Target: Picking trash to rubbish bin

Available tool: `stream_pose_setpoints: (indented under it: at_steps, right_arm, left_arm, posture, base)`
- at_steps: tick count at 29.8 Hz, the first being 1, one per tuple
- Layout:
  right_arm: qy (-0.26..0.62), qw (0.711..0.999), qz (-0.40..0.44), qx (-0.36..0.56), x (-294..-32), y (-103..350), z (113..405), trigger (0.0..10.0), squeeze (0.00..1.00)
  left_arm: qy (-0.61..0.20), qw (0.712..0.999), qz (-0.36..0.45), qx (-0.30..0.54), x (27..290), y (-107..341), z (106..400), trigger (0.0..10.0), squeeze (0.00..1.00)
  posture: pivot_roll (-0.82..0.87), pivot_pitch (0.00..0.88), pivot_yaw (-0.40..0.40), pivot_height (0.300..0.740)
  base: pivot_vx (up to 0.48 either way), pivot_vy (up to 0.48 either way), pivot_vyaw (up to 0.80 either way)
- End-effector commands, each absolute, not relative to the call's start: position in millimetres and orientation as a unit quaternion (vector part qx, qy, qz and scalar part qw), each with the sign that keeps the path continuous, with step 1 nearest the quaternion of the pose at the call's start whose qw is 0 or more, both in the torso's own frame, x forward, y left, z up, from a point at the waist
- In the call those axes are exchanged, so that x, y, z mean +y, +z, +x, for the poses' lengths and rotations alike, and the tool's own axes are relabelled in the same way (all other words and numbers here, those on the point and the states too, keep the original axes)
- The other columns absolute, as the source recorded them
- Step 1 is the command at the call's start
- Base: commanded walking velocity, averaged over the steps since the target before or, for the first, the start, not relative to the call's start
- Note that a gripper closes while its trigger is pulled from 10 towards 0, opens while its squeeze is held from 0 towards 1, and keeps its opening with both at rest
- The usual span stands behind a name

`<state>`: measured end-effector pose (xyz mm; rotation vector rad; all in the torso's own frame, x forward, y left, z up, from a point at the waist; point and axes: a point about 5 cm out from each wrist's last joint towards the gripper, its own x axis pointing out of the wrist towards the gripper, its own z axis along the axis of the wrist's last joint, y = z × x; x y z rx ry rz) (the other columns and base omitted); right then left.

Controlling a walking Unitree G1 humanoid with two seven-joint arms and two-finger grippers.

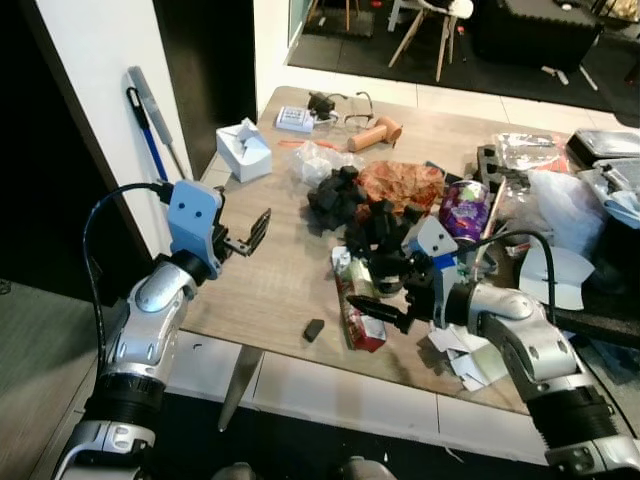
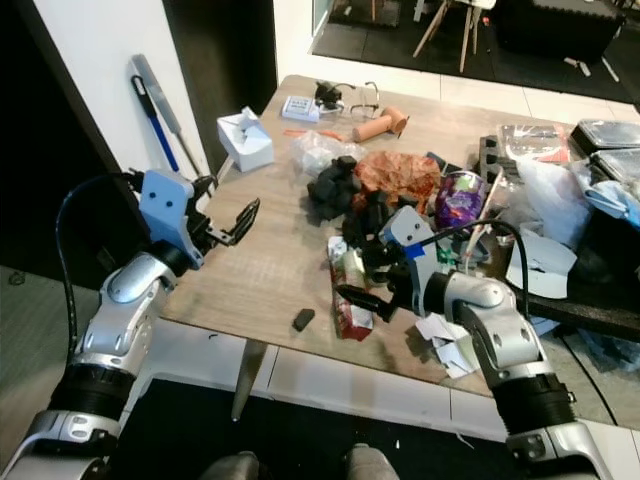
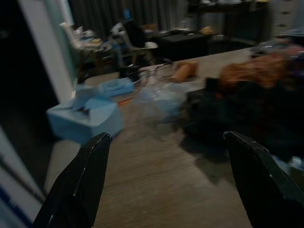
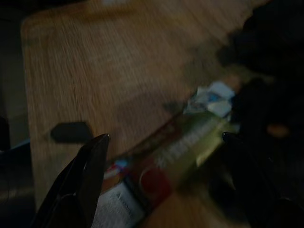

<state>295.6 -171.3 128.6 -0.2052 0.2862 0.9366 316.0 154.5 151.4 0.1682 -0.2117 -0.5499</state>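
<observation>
A flattened red and green carton [image 1: 357,305] lies near the front edge of the wooden table [image 1: 260,280], also seen as the carton [image 4: 175,156] in the right wrist view. My right gripper [image 1: 378,310] hovers just above it, open, fingers either side of the carton. Black crumpled trash [image 1: 335,197] and an orange crumpled wrapper [image 1: 400,183] pile up behind it. My left gripper [image 1: 252,236] is open, raised over the table's left part, holding nothing. A small black piece [image 1: 314,328] lies by the front edge.
A white tissue box [image 1: 243,150] stands at the left edge. A purple cup [image 1: 464,208], plastic bags [image 1: 560,205] and paper scraps [image 1: 470,360] crowd the right side. Glasses [image 1: 345,108] and a small box [image 1: 295,119] lie at the far end. A mop [image 1: 150,125] leans on the wall.
</observation>
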Motion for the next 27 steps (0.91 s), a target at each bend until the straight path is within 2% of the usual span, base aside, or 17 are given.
stream_pose_setpoints:
  at_steps: [1, 4, 7, 13, 20, 27]
  right_arm:
    - [0.444, 0.876, -0.107, 0.154, -172, 128, 294, 10.0, 0.0]
    - [0.441, 0.871, -0.122, 0.178, -172, 127, 293, 10.0, 0.0]
    - [0.406, 0.877, -0.136, 0.217, -175, 126, 298, 10.0, 0.0]
    - [0.386, 0.883, -0.129, 0.232, -176, 127, 300, 10.0, 0.0]
    - [0.346, 0.899, -0.087, 0.254, -173, 130, 307, 10.0, 0.0]
    - [0.3, 0.924, -0.035, 0.235, -171, 139, 323, 10.0, 0.0]
  left_arm:
    - [-0.293, 0.946, 0.093, -0.098, 155, 151, 312, 10.0, 0.0]
    - [-0.32, 0.935, 0.118, -0.095, 158, 153, 308, 10.0, 0.0]
    - [-0.36, 0.917, 0.15, -0.078, 167, 154, 300, 10.0, 0.0]
    - [-0.386, 0.905, 0.166, -0.069, 167, 152, 294, 10.0, 0.0]
    - [-0.422, 0.886, 0.189, -0.045, 166, 145, 286, 10.0, 0.0]
    - [-0.48, 0.86, 0.172, -0.021, 167, 142, 272, 10.0, 0.0]
  posture:
    - [-0.06, 0.0, -0.023, 0.74]
    - [-0.06, 0.0, -0.022, 0.74]
    - [-0.06, 0.0, -0.023, 0.74]
    - [-0.06, 0.0, -0.021, 0.74]
    - [-0.06, 0.0, -0.019, 0.74]
    - [-0.06, 0.0, -0.02, 0.74]
  base:
    - [0.0, 0.0, 0.0]
    - [0.0, 0.0, 0.0]
    - [0.0, 0.0, 0.0]
    - [0.0, 0.0, 0.0]
    - [0.0, 0.0, 0.0]
    - [0.0, 0.0, 0.0]
